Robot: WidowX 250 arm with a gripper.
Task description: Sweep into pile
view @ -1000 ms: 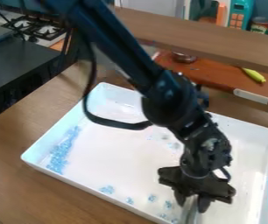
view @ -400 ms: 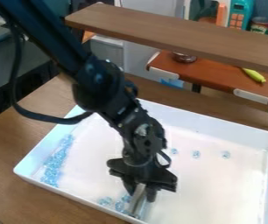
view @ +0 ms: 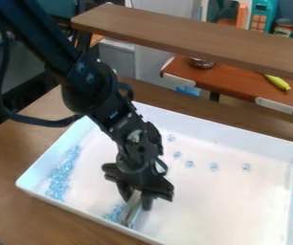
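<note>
At your view's upper right stands a can (view: 284,27) with a printed label. The beads (view: 59,177) look pale blue and glassy, lying in the white tray (view: 239,139): a dense band along its left side, a clump beside the scraper (view: 131,210), five small spots beyond. Your hand (view: 136,197) is clenched on that tilted scraper.

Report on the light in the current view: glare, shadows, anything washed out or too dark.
Camera view: the white tray is very bright, its floor nearly washed out; the scattered clear-blue pieces stand out only faintly; the black arm and claw look dark, with little surface detail; deep shadow lies beyond the table's left edge.
</note>
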